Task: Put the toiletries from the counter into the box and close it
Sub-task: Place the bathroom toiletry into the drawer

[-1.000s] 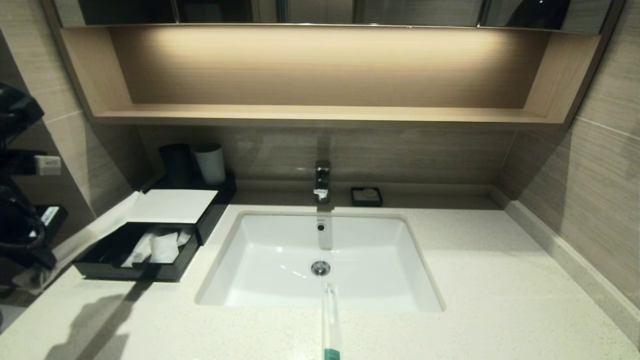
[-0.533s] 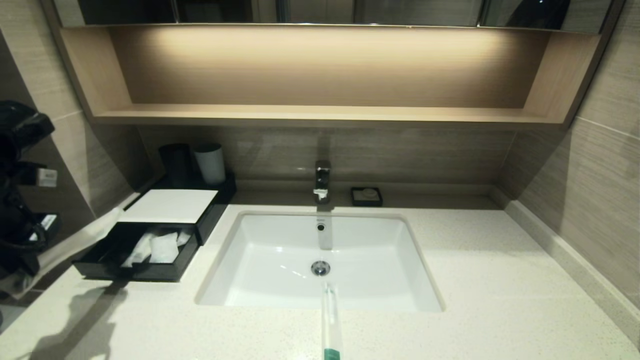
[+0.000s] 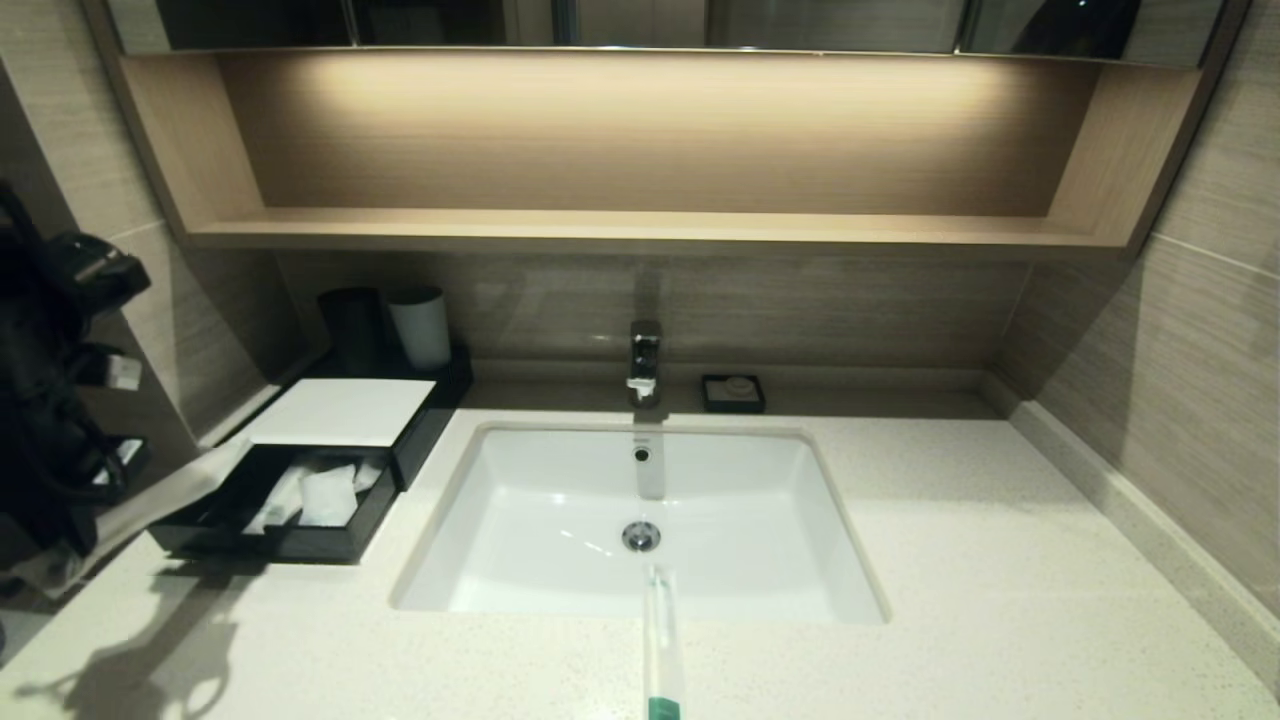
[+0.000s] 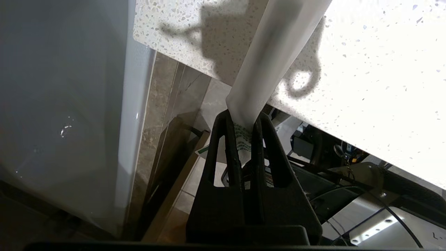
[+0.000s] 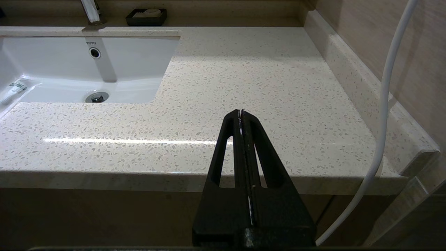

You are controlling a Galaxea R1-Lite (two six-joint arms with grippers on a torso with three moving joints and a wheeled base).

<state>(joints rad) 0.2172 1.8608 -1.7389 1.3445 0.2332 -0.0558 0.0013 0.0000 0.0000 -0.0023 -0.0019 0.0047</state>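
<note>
Left gripper: at the counter's left edge, beyond the corner; jaws pinched on one end of a sleeve.
Held sleeve: long, pale, translucent; runs from the jaw tips out over the counter, casting a shadow on the stone; printed green-marked end sits between the fingers. In the head view the sleeve slants from the left arm toward the box.
Box: ahead of the left jaws, left of the sink; white top panel flat, drawer pulled out toward the counter's front.
Drawer contents: white sachet with a pale sleeve just beside it; further items cannot be told apart.
Second sleeve: well apart from both jaws; lies across the sink's front rim, green end at the counter's front edge, other end over the basin.
Sink: white, rectangular, mid-counter; tap behind it.
Right gripper: parked off the counter's front edge, right of the sink; jaws pressed together, nothing between them.
Cups: one black, one white, behind the box.
Dish: small, black, right of the tap.
</note>
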